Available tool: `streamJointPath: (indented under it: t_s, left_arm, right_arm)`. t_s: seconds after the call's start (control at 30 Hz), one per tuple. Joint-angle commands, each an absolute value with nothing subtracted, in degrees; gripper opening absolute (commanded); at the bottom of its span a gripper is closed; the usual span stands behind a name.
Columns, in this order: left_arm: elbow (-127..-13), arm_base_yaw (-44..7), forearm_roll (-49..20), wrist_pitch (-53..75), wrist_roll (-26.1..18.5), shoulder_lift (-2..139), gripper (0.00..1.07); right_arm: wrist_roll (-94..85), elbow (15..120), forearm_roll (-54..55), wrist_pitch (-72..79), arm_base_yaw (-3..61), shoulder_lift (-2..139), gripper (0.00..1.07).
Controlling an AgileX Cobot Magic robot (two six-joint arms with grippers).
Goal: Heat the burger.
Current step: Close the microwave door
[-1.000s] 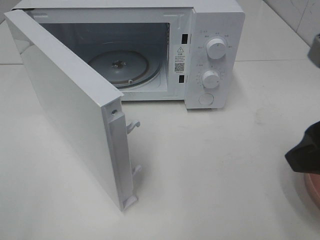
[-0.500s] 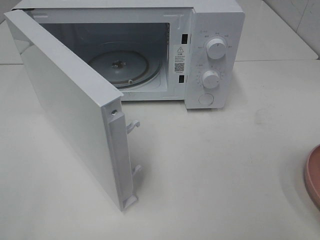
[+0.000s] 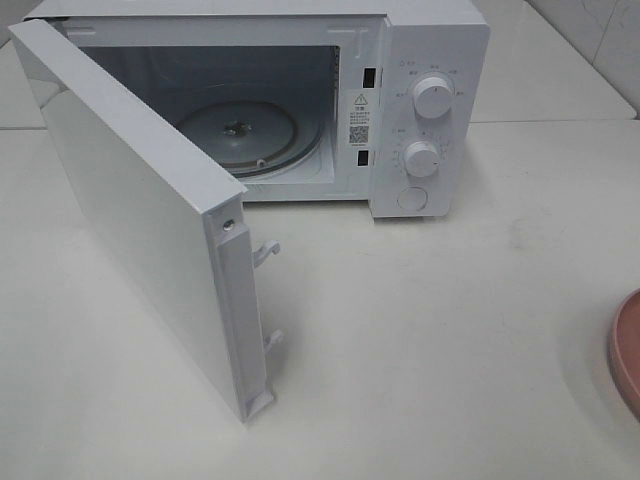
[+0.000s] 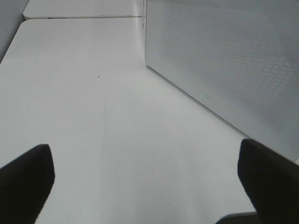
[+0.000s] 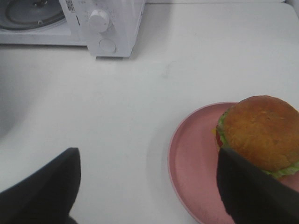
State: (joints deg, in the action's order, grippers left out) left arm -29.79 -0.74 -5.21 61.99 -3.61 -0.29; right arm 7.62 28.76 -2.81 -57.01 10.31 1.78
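One microwave (image 3: 300, 110), door (image 3: 140, 215) open, two knobs (image 3: 433, 97). One burger (image 5: 261, 133) sits on one pink plate (image 5: 194, 158), at 3 o'clock of my spread right gripper (image 5: 147, 186). My left gripper (image 4: 149, 182) is spread, empty.

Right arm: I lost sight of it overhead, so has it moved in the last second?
Yes. It withdrew off the right edge, away from the microwave, uncovering the plate.

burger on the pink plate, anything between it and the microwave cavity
Nothing visible does. The burger sits on the pink plate; bare table runs from there to the microwave, whose door is swung wide to the left, leaving the turntable unobstructed.
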Motion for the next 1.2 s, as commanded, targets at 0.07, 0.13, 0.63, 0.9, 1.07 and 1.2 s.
streamJointPath:
  t_s: [0.07,0.13,0.63,0.9,1.07,1.2]
  left_arm:
    - [-29.62,-0.52,-5.39,61.31,-3.32,-0.63,1.00]
    - [-29.62,-0.52,-5.39,61.31,-3.32,-0.63,1.00]
    - [-29.62,-0.52,-5.39,61.31,-3.32,-0.63,1.00]
    - [-29.62,-0.52,-5.39,61.31,-3.32,-0.63,1.00]
    - [-29.62,-0.52,-5.39,61.31,-3.32,-0.63,1.00]
    - [-29.62,-0.52,-5.39,61.31,-3.32,-0.63,1.00]
  right_arm:
    - [6.93,28.53,-2.64,-57.07,7.91,-1.83,0.77]
    - [6.93,28.53,-2.58,-57.07,7.56,-1.78,0.77]
    - [6.93,28.53,-2.58,-57.07,7.56,-1.78,0.76]
    - [6.93,28.53,-2.58,-57.07,7.56,-1.78,0.76]
    - [6.93,28.53,-2.58,-57.07,7.56,-1.78,0.76]
    - [6.93,28.53,-2.58,-57.07,7.56,-1.78,0.76]
